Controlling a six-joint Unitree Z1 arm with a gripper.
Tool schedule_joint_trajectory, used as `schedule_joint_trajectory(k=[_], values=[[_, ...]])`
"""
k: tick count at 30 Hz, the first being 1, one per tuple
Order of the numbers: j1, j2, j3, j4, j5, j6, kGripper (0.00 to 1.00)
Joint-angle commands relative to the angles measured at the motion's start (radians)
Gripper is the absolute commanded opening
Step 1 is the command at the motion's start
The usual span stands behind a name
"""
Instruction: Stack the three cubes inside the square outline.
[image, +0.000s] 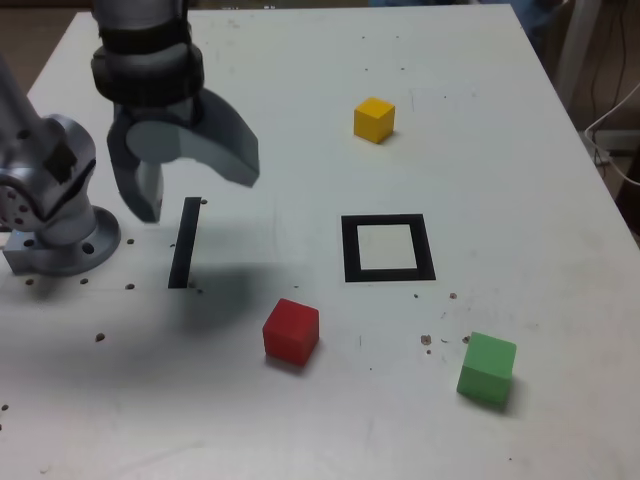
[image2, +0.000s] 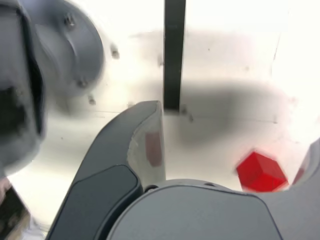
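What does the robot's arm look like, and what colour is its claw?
The arm is shiny silver metal with rounded joints and a round bolted base. Above the gripper sits a black ribbed collar. The jaws are two smooth, curved dark grey shells with paler grey inner faces. No cables or markings show.

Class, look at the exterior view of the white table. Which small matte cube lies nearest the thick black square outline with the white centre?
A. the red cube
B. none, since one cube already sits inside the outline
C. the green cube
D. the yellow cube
A. The small matte red cube lies just below and to the exterior view's left of the thick black square outline, closer than the yellow cube or the green cube; the outline holds nothing.
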Motion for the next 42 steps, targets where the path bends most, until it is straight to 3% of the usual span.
schedule_joint_trajectory(k=[1,6,24,33,42], values=[[-0.054,0.026,-0.032,-0.021,-0.034,-0.040,0.99],[-0.139,0.069,-0.082,-0.039,-0.060,-0.126,0.99],[-0.291,0.359,-0.259,-0.085,-0.032,-0.206,0.96],[-0.328,0.436,-0.270,-0.081,0.031,-0.168,0.90],[-0.316,0.484,-0.269,-0.097,0.053,-0.075,0.87]])
